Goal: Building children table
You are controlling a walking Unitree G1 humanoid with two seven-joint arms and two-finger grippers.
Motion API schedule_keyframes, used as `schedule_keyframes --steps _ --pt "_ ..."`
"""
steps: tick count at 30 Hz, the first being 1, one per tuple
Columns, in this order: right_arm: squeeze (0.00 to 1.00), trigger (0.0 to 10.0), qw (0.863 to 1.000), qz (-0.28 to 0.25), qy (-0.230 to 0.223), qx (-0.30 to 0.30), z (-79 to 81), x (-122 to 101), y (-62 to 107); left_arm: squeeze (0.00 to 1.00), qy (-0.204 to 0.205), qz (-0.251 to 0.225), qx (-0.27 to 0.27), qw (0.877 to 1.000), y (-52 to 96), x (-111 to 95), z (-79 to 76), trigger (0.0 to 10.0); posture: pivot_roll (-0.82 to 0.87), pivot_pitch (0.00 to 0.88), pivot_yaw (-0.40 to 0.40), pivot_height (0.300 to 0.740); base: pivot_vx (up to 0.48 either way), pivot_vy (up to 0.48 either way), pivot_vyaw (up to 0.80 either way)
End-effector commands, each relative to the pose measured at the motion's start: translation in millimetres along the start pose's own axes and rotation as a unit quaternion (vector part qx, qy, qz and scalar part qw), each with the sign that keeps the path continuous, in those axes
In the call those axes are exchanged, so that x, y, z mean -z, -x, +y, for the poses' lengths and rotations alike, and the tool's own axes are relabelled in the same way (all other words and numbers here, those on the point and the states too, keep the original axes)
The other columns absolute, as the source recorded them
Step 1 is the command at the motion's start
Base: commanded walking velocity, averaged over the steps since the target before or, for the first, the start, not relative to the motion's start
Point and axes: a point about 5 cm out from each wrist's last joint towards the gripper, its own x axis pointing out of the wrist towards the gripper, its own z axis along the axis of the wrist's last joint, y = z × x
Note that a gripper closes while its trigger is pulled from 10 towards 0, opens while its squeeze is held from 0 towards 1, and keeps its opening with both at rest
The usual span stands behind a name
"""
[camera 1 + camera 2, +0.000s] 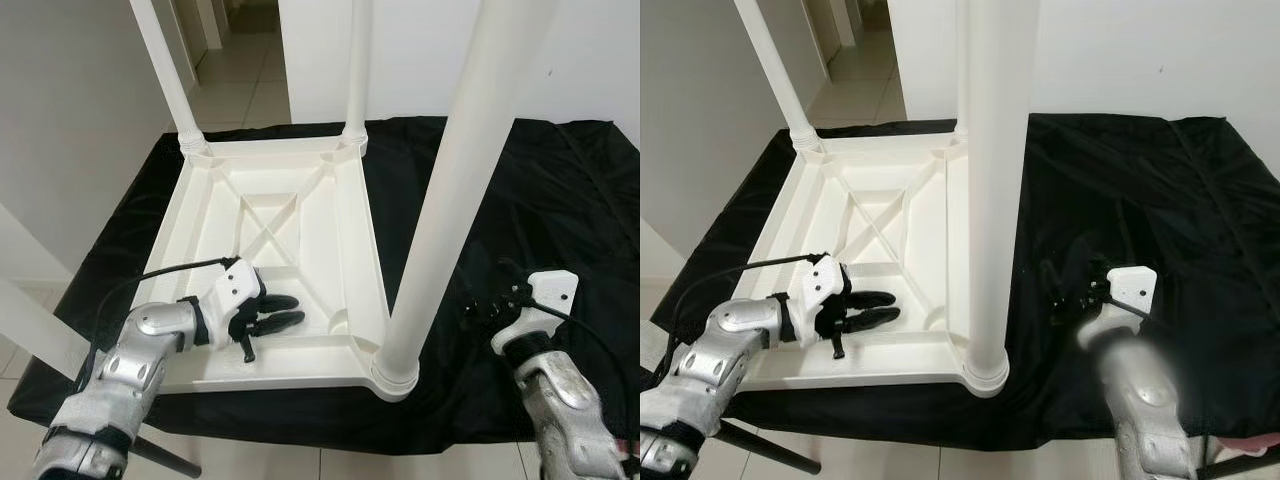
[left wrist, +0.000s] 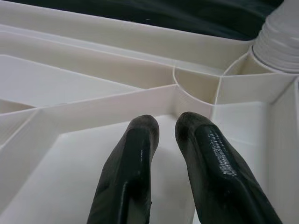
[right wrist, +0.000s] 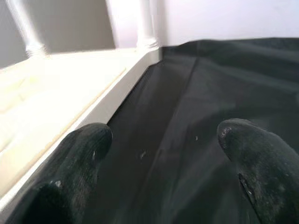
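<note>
White plastic children's table (image 1: 300,215) lay upside down at frame centre on a black cloth (image 1: 520,200) covering the counter. Its underside was smooth and glossy, moulded with raised ribs in an X and round corner sockets. Four round tapered legs were in: near-left leg, near-right leg (image 1: 455,190), far-left leg (image 1: 165,70), far-right leg (image 1: 357,70). Left end effector (image 1: 290,310) sat lower left inside the tray, over the floor near the near-right socket, its rounded matte black fingers (image 2: 135,163) almost together, holding nothing. Right end effector (image 3: 163,154) hovered lower right over the wrinkled cloth beside the table's rim, fingers spread wide, empty.
</note>
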Motion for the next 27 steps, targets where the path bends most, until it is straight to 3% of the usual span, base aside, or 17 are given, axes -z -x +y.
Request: schedule_keyframes --steps 1,8,13,16,21,27 --pt "0.00 10.0 0.998 0.014 -0.002 -0.055 5.5 2 8.5 0.00 0.007 0.001 -0.011 1.000 5.9 0 -3.6 10.0 -0.11 0.071 0.108 0.740 0.000 0.000 0.00" --pt "0.00 10.0 0.987 0.057 -0.018 -0.149 6.1 4 32.6 0.00 0.002 -0.013 -0.036 0.999 6.5 -5 -16.0 10.0 -0.11 0.076 0.098 0.740 0.000 0.000 0.00" --pt "0.00 10.0 0.970 0.072 -0.046 -0.226 11.1 -3 46.8 0.00 0.039 -0.020 -0.019 0.999 11.2 -10 -22.6 10.0 -0.11 0.074 0.095 0.740 0.000 0.000 0.00" --pt "0.00 10.0 0.941 0.111 -0.045 -0.318 19.7 -3 57.8 0.00 0.067 -0.030 0.026 0.997 14.0 -19 -33.3 10.0 -0.11 0.059 0.096 0.740 0.000 0.000 0.00" --pt "0.00 10.0 0.930 0.116 -0.053 -0.346 20.3 -6 56.1 0.00 0.072 -0.023 0.048 0.996 13.6 -21 -39.7 10.0 -0.10 0.050 0.095 0.740 0.000 0.000 0.00" --pt "0.00 10.0 0.917 0.104 -0.029 -0.385 21.2 -16 45.4 0.00 0.062 -0.015 0.056 0.996 14.2 -25 -46.2 10.0 -0.09 0.039 0.086 0.740 0.000 0.000 0.00"
